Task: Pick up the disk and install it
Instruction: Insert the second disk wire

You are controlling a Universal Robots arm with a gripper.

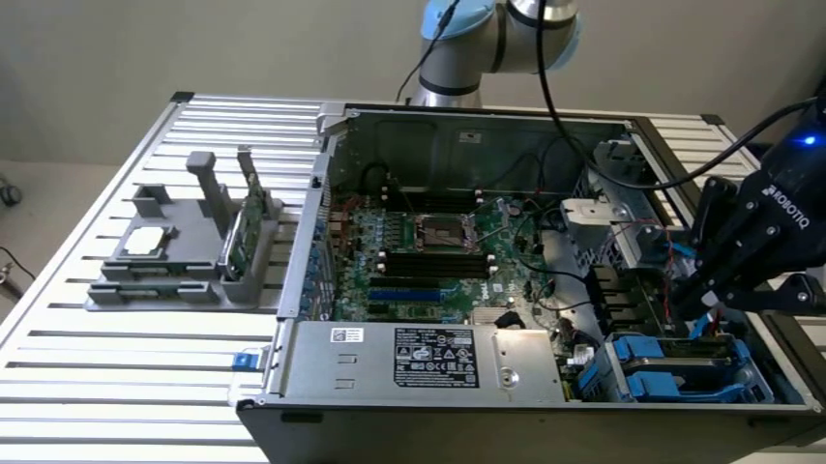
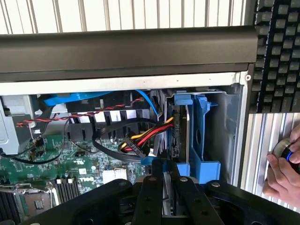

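The black end effector [image 1: 703,324] is reaching down into the open computer case [image 1: 387,121], at the corner with the drive bays, on the exterior view's right and near the front wall of the case. In the wrist view, the end effector [image 2: 164,180] is showing its two dark fingers [image 2: 149,192] standing close together, with only a narrow gap between them, and they are gripping the near edge of the disk [image 2: 177,136]. The disk is standing on its edge inside the blue carrier frame [image 2: 202,140], which is sitting in the drive bay just beside the grey side wall of the case. It seems the disk is already mostly down in the bay, but the view there is crowded, so I cannot tell how deep it is sitting. A bundle of red, yellow and black cables [image 2: 140,138] is lying just beside the disk, on the motherboard [image 1: 427,251] side. In the exterior view, a second blue carrier [image 1: 671,372] is lying lower in the same corner. Outside the case, a grey holder [image 1: 193,251] with parts is resting on the slatted metal surface [image 1: 77,387], well apart from the end effector. A person's hand [image 2: 283,173] is resting on the surface beside a black keyboard [image 2: 276,56].
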